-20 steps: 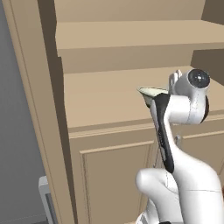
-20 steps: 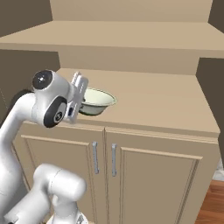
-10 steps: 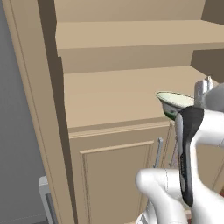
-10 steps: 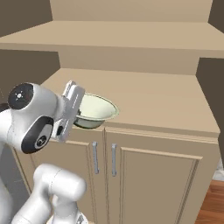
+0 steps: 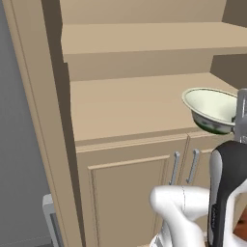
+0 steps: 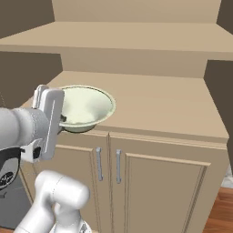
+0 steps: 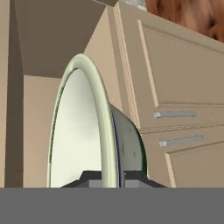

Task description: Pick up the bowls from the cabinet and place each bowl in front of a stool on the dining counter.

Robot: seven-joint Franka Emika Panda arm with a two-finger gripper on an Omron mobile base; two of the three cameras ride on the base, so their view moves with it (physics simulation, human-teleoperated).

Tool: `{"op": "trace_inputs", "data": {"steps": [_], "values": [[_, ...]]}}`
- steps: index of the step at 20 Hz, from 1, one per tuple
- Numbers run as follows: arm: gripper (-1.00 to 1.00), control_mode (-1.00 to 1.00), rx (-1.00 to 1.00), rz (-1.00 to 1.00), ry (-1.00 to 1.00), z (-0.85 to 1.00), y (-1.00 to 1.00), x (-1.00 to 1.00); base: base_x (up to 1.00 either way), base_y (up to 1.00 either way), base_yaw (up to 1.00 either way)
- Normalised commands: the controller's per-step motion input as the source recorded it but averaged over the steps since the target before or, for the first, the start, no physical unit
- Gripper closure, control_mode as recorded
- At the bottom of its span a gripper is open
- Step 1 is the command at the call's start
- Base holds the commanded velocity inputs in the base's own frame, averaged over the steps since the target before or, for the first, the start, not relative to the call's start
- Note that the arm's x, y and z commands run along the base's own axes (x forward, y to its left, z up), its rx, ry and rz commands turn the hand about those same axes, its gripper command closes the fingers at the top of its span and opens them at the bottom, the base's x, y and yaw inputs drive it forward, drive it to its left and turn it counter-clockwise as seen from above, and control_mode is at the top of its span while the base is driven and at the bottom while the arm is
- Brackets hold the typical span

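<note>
The wide, shallow, pale cream-green glazed bowl point(image 6: 84, 109) with the darker green outside held nothing; its pale inside was bare in both base views. The beige wood cabinet point(image 6: 154, 113) carried nothing else on its open shelf surface, and its panelled double doors with slim metal bar handles point(image 6: 108, 164) were closed.

The two-finger gripper point(image 7: 110, 178) was nearly closed, pinching the bowl's rim point(image 7: 108, 144): in the hand view one dark fingertip lay on the pale inner side of the rim and the other on the dark green outer side, with the rim wall passing up between them. From the hand, the bowl extended straight ahead of the fingers, its opening turned to one side of the hand and its green underside to the other.

In the right base view the bowl hung just beyond the white hand point(image 6: 48, 123), over the front edge of the cabinet's shelf surface and above the door handles, tilted slightly. In the left base view the bowl point(image 5: 212, 108) sat just above the arm's dark link point(image 5: 226, 193), lifted off the shelf.
</note>
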Motion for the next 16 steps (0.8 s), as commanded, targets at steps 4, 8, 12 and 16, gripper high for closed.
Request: {"op": "trace_inputs", "data": {"steps": [4, 8, 12, 16], "values": [[1.0, -1.0, -0.16, -0.03, 0.04, 0.26, 0.03, -0.32, 0.0, 0.0, 0.0], [1.0, -1.0, -0.1, -0.06, 0.07, 0.0, 0.0, -0.29, 0.0, 0.0, 0.0], [1.0, -1.0, -0.01, -0.05, 0.01, -0.01, 0.0, -0.16, 0.0, 0.0, 0.0], [1.0, -1.0, 0.0, 0.0, 0.0, 0.0, 0.0, -0.01, 0.0, 0.0, 0.0]]}}
